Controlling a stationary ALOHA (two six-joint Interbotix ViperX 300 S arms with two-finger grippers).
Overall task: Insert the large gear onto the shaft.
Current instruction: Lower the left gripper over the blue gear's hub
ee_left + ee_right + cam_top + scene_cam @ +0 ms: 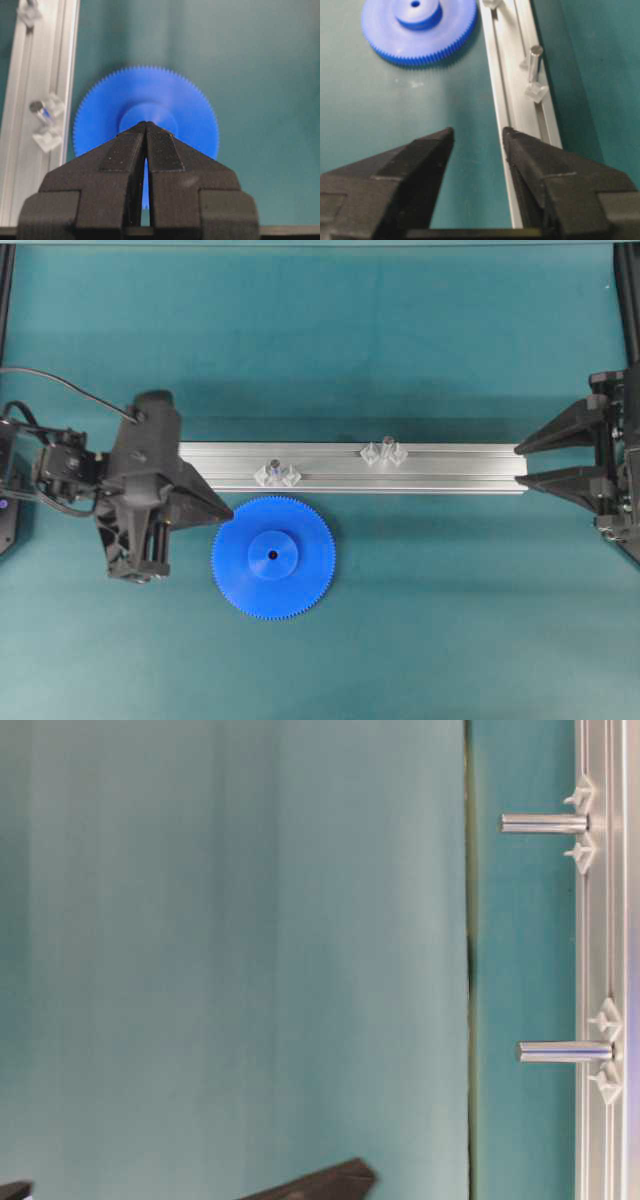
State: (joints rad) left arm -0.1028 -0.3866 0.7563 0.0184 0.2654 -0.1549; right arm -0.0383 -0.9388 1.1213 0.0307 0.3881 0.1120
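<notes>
Gear: flat on the green counter, hub up, centre hole showing; just beside the near edge of the rail, not on any pin.
Shaft: upright in clear mount on the rail, just past the gear's far rim; bare, nothing threaded on it.
Second pin: farther along the rail, similar look, darker tip.
Left pincer: narrow, tips almost touching, empty; poised at the gear's left rim, aimed over the hub in wrist view.
Right pincer: wide, empty; at the rail's right end, well apart from the gear.
Stage, judged: approach only, gear not yet lifted.
Risk: nearly shut tips cannot straddle rim or hub; likely to shove the gear across the counter.
Risk: thin flat disc, poor purchase; tilt in grip would jam hole against shaft.
Risk: wrong pin chosen, being so alike.
</notes>
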